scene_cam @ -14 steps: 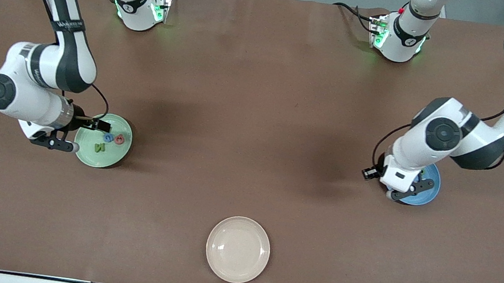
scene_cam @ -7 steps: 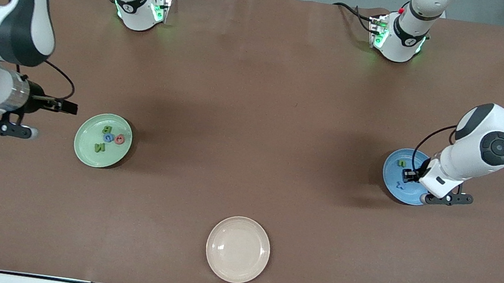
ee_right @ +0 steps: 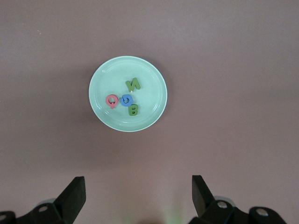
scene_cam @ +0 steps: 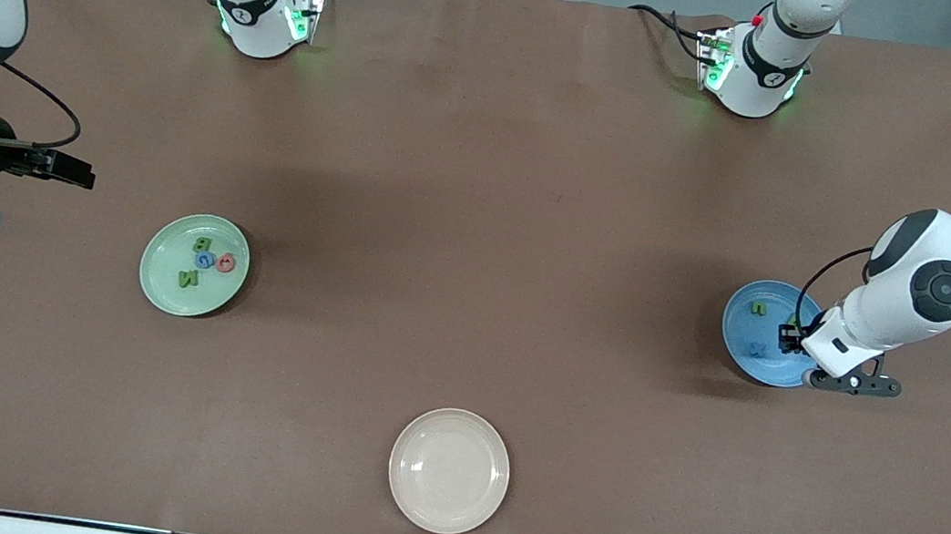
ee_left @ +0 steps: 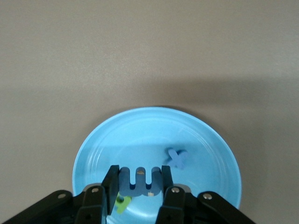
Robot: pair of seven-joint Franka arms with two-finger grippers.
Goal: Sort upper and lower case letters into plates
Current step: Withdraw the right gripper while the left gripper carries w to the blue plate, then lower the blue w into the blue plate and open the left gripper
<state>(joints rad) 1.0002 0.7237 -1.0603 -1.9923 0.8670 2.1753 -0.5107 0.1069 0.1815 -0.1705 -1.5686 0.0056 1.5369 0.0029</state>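
Left hand: clenched on a blue foam letter with three prongs, which may be a small "m" or "w"; held low over the mid-blue round plate at the left arm's end of the counter, presumably to be dropped in with the lower-case lot.
Blue plate's contents: a small blue "x" and two green letters, one of which I cannot read, half hidden under the fingers.
Right hand: released, jaws spread wide and empty, high above the counter beside the pale mint-green round plate.
Green plate's contents: green "N", green "B", blue "C" and pink "Q", capitals grouped together.
Cream-white round plate: nearest the front camera, bare; likely the emptied supply dish.
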